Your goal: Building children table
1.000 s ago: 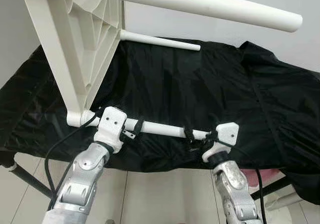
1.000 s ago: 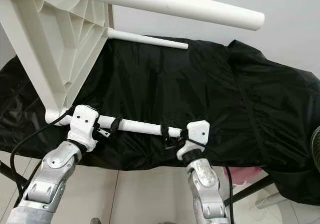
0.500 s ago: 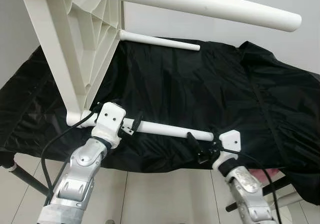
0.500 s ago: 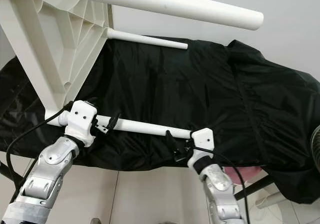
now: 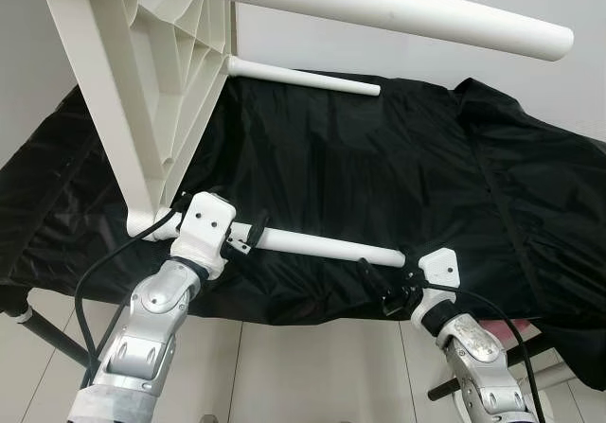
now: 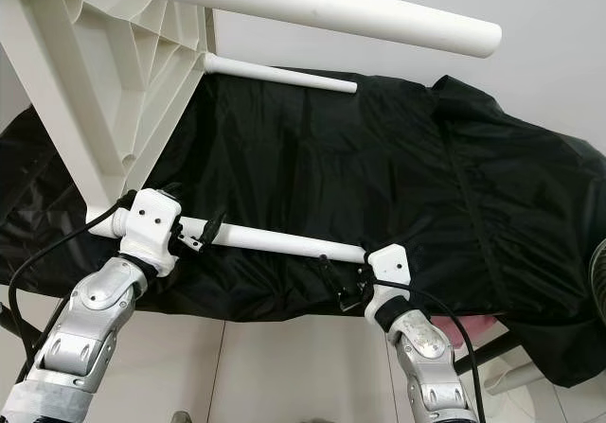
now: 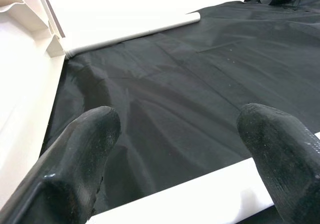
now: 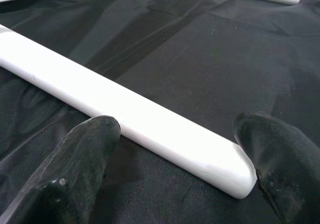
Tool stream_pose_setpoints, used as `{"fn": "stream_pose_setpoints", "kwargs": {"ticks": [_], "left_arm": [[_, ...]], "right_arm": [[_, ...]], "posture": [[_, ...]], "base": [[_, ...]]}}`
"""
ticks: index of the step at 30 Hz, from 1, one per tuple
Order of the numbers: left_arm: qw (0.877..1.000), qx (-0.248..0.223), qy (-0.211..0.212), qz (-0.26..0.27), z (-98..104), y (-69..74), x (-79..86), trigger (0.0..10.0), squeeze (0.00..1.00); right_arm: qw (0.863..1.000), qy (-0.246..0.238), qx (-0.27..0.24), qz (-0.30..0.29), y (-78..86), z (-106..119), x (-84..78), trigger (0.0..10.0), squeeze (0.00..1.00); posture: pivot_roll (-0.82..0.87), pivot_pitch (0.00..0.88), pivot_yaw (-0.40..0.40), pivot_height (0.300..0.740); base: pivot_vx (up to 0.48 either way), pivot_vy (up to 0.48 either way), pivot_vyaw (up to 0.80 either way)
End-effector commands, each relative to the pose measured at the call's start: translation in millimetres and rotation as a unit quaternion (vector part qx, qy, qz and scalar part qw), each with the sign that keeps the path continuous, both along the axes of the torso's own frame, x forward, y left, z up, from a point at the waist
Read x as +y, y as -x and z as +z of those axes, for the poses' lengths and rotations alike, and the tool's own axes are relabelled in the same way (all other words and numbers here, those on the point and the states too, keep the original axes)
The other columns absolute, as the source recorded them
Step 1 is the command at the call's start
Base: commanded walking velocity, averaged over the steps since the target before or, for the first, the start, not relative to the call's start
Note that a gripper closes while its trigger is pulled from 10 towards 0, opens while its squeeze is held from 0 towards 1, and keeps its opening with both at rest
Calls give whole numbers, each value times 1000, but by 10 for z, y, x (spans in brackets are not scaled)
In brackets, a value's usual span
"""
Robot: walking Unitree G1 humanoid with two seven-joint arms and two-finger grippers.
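Between the spread fingers of the left gripper (image 5: pixel 248 237) runs the near leg (image 5: pixel 312 245) of the white children's table (image 5: pixel 142 92), close to its socket; the jaws straddle it without pinching. By its free end the right gripper (image 6: pixel 333 281) also stands open, holding nothing. Three legs look seated in the tipped-over tabletop, so assembly seems mostly done; righting it is probably left. Beyond both jaws spreads a black cover (image 5: pixel 398 167), over which the far leg (image 5: pixel 303 76) reaches; the upper leg (image 5: pixel 360 2) crosses above.
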State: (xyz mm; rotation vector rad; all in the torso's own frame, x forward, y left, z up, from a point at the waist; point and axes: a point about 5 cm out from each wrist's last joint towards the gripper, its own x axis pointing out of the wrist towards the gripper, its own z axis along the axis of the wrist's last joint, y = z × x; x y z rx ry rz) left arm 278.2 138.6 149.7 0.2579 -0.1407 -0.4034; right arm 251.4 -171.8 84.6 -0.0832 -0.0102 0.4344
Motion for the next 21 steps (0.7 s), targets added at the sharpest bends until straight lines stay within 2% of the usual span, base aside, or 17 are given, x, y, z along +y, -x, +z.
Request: {"fn": "stream_pose_setpoints", "kwargs": {"ticks": [1,8,13,16,21], "left_arm": [[1000,-11,-6,-19,59,4,-42,10000,0],[1000,-15,-12,-23,83,-11,-70,10000,0],[1000,-14,-14,-21,80,-18,-70,10000,0],[1000,-8,-18,-17,63,-16,-52,10000,0],[1000,-5,-18,-19,45,-3,-51,10000,0]], "right_arm": [[1000,4,16,-3,-6,-36,-74,10000,0],[998,3,46,-39,-70,-92,-235,10000,0],[997,-2,48,-56,-91,-101,-277,10000,0],[994,-23,53,-91,-116,-101,-361,10000,0],[990,-25,53,-125,-135,-115,-417,10000,0]], "posture": [[12,38,-56,740],[8,42,-56,740],[8,41,-54,740],[7,50,-50,740],[8,46,-45,740]], "base": [[0,0,0],[0,0,0],[0,0,0],[0,0,0],[0,0,0]]}}
